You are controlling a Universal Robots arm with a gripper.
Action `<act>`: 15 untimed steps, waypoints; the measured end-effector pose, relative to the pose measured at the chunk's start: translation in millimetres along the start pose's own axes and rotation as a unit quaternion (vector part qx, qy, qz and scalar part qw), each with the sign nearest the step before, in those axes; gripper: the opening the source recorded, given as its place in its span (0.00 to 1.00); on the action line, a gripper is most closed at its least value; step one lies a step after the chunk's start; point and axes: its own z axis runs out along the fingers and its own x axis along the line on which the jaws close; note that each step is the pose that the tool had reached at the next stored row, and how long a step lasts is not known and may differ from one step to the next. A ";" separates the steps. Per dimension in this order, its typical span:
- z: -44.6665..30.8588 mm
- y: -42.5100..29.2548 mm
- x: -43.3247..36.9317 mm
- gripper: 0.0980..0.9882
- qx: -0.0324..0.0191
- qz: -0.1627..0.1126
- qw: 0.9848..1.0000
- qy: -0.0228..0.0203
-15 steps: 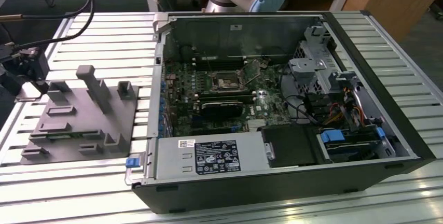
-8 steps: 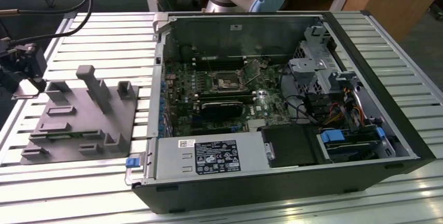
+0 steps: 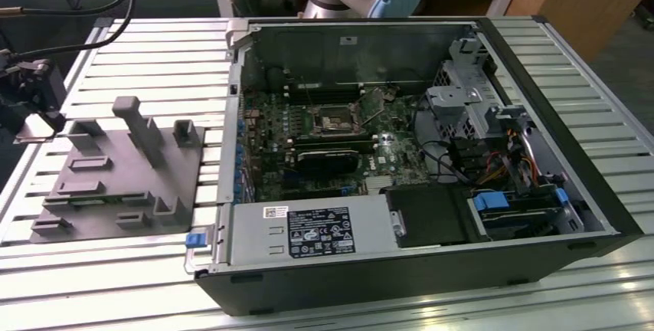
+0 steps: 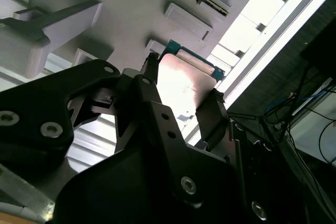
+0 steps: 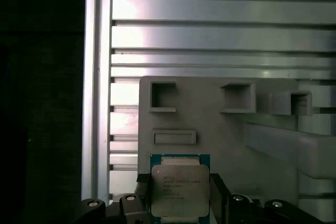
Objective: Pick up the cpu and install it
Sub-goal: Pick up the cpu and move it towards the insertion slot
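The slatted metal table carried an open computer case, its dark socket mid-motherboard. On the exterior view's left sat the grey tray; its upright blocks and the case wall stood between gripper and socket. 2 fingers were clamped on the cpu, seemingly lifted above the tray.

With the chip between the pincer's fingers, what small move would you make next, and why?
Probably a straight lift: the pincer grips the silvery square cpu by two edges at the grey plastic tray, whose upright blocks stand near, and the dark socket sits inside the open case.
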 end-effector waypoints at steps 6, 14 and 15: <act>-5.8 0.3 -0.1 0.49 0.000 0.000 1.000 0.000; -11.6 0.5 -0.2 0.49 0.000 0.000 1.000 0.000; -12.4 0.5 -0.2 0.49 0.000 0.000 1.000 0.000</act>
